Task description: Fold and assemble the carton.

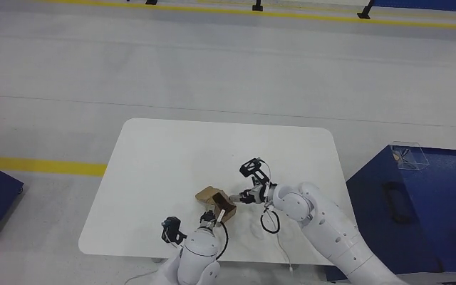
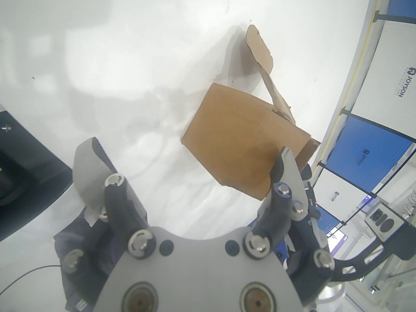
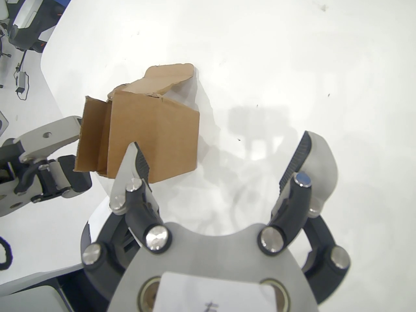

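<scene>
Jaws on both pincers are standing wide apart, and neither is holding anything. The left pincer (image 2: 186, 149) is hanging over the white table (image 1: 178, 157), with the brown carton (image 2: 243, 137) lying just ahead of it and off toward one finger. That fingertip (image 2: 286, 160) is crossing in front of the carton's broad panel near its open end, though whether it is touching is not clear. The right pincer (image 3: 220, 141) is facing the carton from the other side, so the box is sitting between the two pincers, close to each. Seen from the right pincer, the carton is lying ahead and toward one finger, and that finger's tip is overlapping the box's near corner. The carton is resting on the table only partly formed. Loose flaps are standing out at the end nearest the left pincer, and a rounded flap is sticking out at the end farthest from both.
</scene>
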{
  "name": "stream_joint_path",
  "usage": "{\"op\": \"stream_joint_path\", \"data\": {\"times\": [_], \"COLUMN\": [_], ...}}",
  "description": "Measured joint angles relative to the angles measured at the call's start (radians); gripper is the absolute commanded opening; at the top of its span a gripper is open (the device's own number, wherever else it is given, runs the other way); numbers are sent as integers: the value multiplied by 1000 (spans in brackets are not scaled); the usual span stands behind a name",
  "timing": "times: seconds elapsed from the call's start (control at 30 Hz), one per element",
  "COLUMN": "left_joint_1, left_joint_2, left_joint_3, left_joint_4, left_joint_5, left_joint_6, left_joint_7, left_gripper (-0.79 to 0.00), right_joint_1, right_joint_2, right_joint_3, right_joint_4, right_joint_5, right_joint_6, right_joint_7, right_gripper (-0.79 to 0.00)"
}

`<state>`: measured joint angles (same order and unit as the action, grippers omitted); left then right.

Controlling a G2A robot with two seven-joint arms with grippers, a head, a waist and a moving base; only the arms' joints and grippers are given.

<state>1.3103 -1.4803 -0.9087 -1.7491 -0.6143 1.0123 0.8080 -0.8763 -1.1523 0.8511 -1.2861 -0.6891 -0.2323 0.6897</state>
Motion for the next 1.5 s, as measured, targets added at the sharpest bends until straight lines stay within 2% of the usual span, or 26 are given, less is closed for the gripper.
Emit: {"op": "stream_joint_path", "data": {"times": [0.43,0.67,0.83,1.03,1.2,1.5], "left_joint_1": [-53,-18,-36,-26,-43,-29], "left_joint_2": [-35,-36,-37,-39,-41,-45], "left_joint_3": [8,-5,2,5,13,9], "left_joint_4": [121,68,126,88,118,95], "left_joint_5": [0,19,27,27,30,41], "left_joint_6": [0,0,0,0,0,0], "left_joint_7": [0,0,0,0,0,0], "left_gripper": [0,0,0,0,0,0], "right_joint_1": [37,20,23,19,19,22], "right_joint_2": [-35,-37,-45,-47,-51,-54], "right_joint_3": [-53,-44,-53,-37,-35,-11], "right_joint_4": [55,24,37,26,35,53], "right_joint_5": [-14,-30,-40,-34,-35,-14], "right_joint_6": [18,18,33,28,29,13], "right_joint_7": [-6,-14,-3,-5,3,8], "right_gripper": [0,0,0,0,0,0]}}
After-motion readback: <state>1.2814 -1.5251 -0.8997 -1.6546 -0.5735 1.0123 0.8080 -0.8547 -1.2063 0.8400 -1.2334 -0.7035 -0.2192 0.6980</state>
